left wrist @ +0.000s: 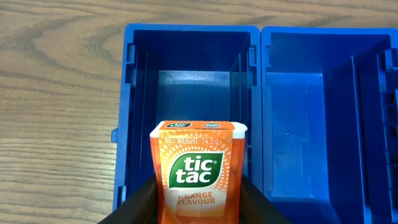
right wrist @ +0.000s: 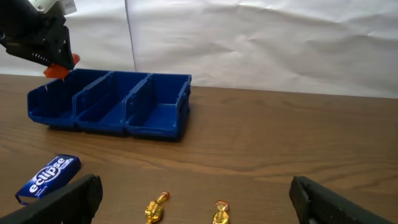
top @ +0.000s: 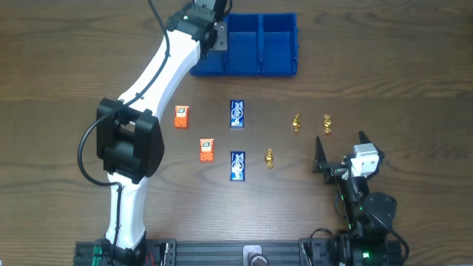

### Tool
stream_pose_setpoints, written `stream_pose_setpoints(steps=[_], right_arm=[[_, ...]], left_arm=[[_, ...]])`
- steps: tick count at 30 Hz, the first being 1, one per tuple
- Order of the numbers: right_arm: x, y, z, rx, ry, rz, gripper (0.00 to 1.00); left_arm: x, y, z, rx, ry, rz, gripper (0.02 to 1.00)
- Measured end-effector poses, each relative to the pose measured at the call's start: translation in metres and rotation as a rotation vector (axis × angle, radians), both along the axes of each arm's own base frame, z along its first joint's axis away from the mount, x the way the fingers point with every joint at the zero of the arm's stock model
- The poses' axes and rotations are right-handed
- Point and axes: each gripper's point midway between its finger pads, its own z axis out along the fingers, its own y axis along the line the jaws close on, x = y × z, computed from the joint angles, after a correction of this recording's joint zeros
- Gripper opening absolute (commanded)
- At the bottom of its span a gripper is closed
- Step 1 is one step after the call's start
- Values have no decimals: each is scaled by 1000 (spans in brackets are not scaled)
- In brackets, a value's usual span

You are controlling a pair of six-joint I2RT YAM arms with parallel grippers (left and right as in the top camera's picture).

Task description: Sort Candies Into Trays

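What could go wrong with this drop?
1. The left gripper holds the orange box above the end bin; released from height, it might bounce out.
2. It looks close to the divider, so it could clip that and land in the next bin.

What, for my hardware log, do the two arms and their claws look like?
The left arm has white shells between black joint housings, a black cable looping beside it and a green light near the wrist. The right arm is mostly black with a white wrist block. The left claw and right claw have black fingers.
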Motion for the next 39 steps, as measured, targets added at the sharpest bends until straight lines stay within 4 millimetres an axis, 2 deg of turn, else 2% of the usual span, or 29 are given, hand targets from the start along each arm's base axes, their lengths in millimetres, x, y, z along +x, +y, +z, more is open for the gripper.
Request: stream_pose_setpoints(steps=[4, 9, 11, 14, 16, 17, 18, 20, 21, 22, 24, 25, 26, 28, 32, 37, 39], right_arm=[[0, 0, 0, 0, 0, 0, 1000], [0, 0, 0, 0, 0, 0, 998], [0, 0, 0, 0, 0, 0, 1000], [0, 0, 0, 0, 0, 0, 998], [0, 0, 0, 0, 0, 0, 1000], [0, 0, 0, 0, -1, 0, 1000], [0, 0, 0, 0, 0, 0, 1000], [0, 0, 0, 0, 0, 0, 1000], [0, 0, 0, 0, 0, 0, 1000], [0, 0, 0, 0, 0, 0, 1000], [0, 0, 0, 0, 0, 0, 1000], [0, 0, 0, 0, 0, 0, 1000], [0, 0, 0, 0, 0, 0, 1000], [0, 0, 0, 0, 0, 0, 1000], [0, 0, 0, 0, 0, 0, 1000], [0, 0, 0, 0, 0, 0, 998], [0, 0, 0, 0, 0, 0, 1000]], left_arm=[[1, 2, 0, -2, -1, 14, 779], [-3, 11, 7, 4, 7, 25, 805], [-13, 16, 30, -6, -28, 29, 809], [-47, 27, 97, -51, -149, 18, 820], [-90, 39, 150, -88, -268, 3, 822], [-110, 45, 167, -104, -318, -4, 822], [-127, 50, 172, -108, -337, -10, 822], [-151, 60, 155, -102, -331, -14, 820], [-165, 67, 129, -81, -284, -14, 816], [-175, 72, 91, -47, -205, -15, 812], [-187, 77, 33, 7, -84, -19, 805], [-195, 80, 8, 32, -28, -22, 803], [-199, 83, -7, 47, 5, -23, 805], [-201, 83, -20, 58, 30, -24, 803], [-192, 79, -36, 64, 43, -24, 803], [-182, 74, -71, 70, 92, -27, 796], [-181, 75, -80, 60, 112, -24, 805]])
